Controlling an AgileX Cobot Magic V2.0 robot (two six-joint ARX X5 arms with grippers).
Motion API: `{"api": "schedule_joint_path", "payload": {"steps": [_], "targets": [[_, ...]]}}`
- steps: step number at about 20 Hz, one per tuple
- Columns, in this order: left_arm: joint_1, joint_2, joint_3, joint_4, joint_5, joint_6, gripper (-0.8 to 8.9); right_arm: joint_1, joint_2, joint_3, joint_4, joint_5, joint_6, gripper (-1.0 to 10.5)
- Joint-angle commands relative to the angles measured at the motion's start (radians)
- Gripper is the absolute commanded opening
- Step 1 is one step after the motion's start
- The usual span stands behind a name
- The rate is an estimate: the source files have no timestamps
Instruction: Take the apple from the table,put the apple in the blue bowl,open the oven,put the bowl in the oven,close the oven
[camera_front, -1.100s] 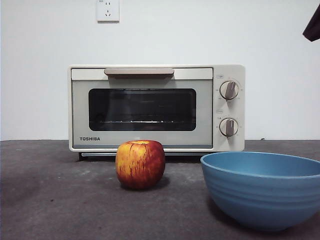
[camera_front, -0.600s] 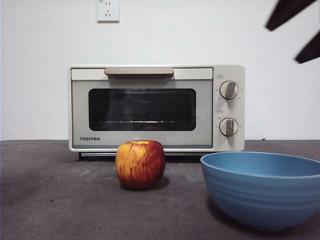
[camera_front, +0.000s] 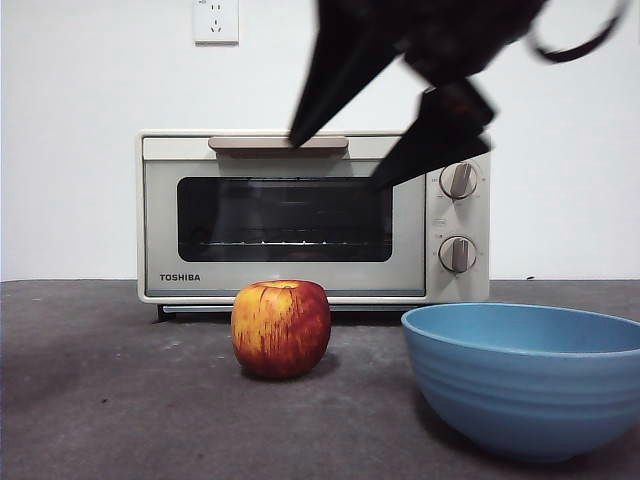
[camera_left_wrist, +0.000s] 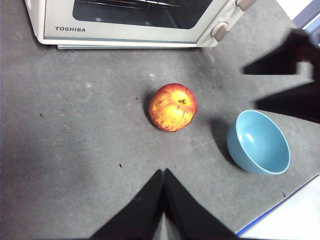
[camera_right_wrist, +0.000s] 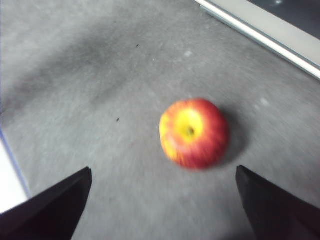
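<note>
The red and yellow apple (camera_front: 281, 327) (camera_left_wrist: 173, 107) (camera_right_wrist: 194, 133) stands on the dark grey table (camera_front: 120, 400) in front of the oven (camera_front: 300, 215) (camera_left_wrist: 125, 32), whose door is closed. To the apple's right sits the blue bowl (camera_front: 525, 390) (camera_left_wrist: 257, 142), with nothing in it. My right gripper (camera_front: 335, 162) (camera_right_wrist: 163, 170) (camera_left_wrist: 251, 86) hangs open high above the apple, blurred, and the apple lies ahead between its wide-spread jaws. My left gripper (camera_left_wrist: 162, 171) is shut on nothing and stays high and back from the apple.
A wall socket (camera_front: 215, 20) sits above the oven on the white wall. Beyond the bowl, the table's edge with a blue line and a white area (camera_left_wrist: 285, 220) shows in the left wrist view.
The right arm has swept in from the top right corner, down and to the left, and now hangs before the oven's upper front. Apple, bowl and oven have not moved.
</note>
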Motion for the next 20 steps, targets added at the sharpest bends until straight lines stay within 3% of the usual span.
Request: {"api": "schedule_joint_path", "payload": {"steps": [1,9,13,20], "targets": [[-0.003,0.004,0.019,0.012,0.004,0.012,0.07,0.025,0.121,0.089,0.009,0.016,0.007,4.6],[-0.003,0.004,0.019,0.011,0.004,0.013,0.07,0.059,0.393,0.275,0.002,0.074,-0.004,4.6],[-0.003,0.004,0.019,0.010,0.004,0.013,0.07,0.060,0.456,0.293,-0.009,0.129,-0.019,4.6],[-0.003,0.005,0.019,0.009,0.004,0.013,0.07,0.066,0.542,0.293,-0.027,0.146,-0.039,4.6]]}}
